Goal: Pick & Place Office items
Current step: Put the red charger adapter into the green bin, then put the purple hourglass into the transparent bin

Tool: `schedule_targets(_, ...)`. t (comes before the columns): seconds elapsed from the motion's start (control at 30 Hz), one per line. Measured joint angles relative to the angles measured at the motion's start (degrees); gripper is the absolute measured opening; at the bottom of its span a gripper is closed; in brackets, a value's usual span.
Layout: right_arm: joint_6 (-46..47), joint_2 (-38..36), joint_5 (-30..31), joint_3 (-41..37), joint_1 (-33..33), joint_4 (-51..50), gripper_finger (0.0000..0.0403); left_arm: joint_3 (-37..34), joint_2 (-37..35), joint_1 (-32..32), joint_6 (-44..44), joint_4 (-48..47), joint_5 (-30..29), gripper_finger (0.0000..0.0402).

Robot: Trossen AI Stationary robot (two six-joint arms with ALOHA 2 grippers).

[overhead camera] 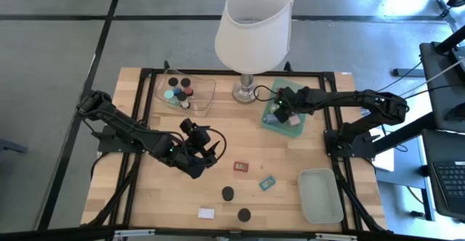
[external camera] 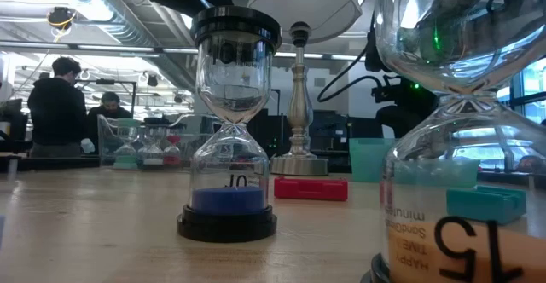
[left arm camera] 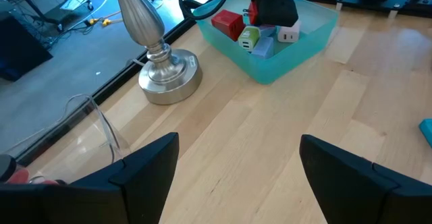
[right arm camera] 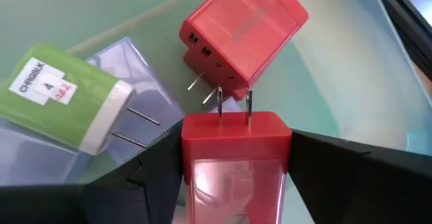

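Plug block (right arm camera: 235,158), red and rigid, sits clamped between your right gripper (right arm camera: 229,173) fingers, over the teal tray (overhead camera: 270,122) near the bench's far right edge, just above a second red block (right arm camera: 243,35) and a green one (right arm camera: 64,102). It looks light, hard and slick; hold its flat sides, clear of the prongs. Your left gripper (left arm camera: 233,166) hangs released mid-bench.

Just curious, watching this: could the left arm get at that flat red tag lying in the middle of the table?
Probably yes. The left gripper hovers open right beside the red tag, with only bare table between them. The right gripper is busy away in the teal tray.
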Motion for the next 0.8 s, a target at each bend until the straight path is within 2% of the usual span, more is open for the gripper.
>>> schedule_targets(0.3,0.3,0.0,0.3,0.0,0.0,0.7,0.033,0.0,0.0,0.0,0.0,0.0,0.0,0.0306)
schedule_targets(0.5,-1.2,-1.3,1.3,0.0,0.6,0.6,0.0351,0.0,0.0,0.0,1.8,0.0,0.5,0.0306)
schedule_targets(0.8,-1.8,-8.9,-0.1,0.1,7.1,0.7,0.0345,0.0,4.5,-1.8,12.2,0.2,16.8,0.0306)
